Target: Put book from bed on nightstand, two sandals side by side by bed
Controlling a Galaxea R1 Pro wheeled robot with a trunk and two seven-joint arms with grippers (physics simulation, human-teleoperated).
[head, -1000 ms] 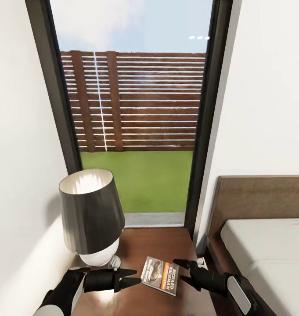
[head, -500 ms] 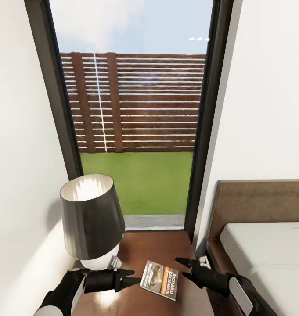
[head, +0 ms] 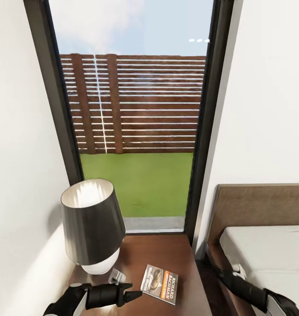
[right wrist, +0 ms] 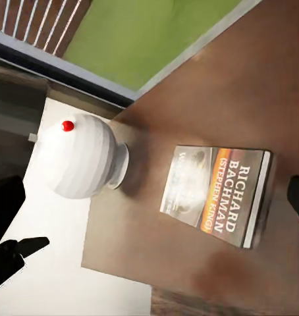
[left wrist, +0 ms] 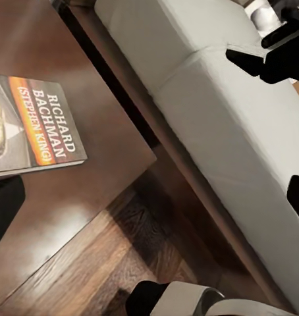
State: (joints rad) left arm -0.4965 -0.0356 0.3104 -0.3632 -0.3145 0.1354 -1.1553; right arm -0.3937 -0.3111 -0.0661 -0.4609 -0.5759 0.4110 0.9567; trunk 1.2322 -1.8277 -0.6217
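The book (head: 160, 284) lies flat on the nightstand (head: 167, 254), near its front edge, bare wood behind it. A lamp (head: 93, 226) fills the corner by the wall. The left gripper (head: 128, 293) hovers just beside the book, jaws wide open, empty. The right gripper (head: 235, 273) is over the bed (head: 272, 250) edge; I cannot tell its jaws' state.

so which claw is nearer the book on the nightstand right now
Left. The left claw sits just beside the book over the nightstand, almost touching its edge. The right claw is farther off, by the bed past the nightstand's edge.
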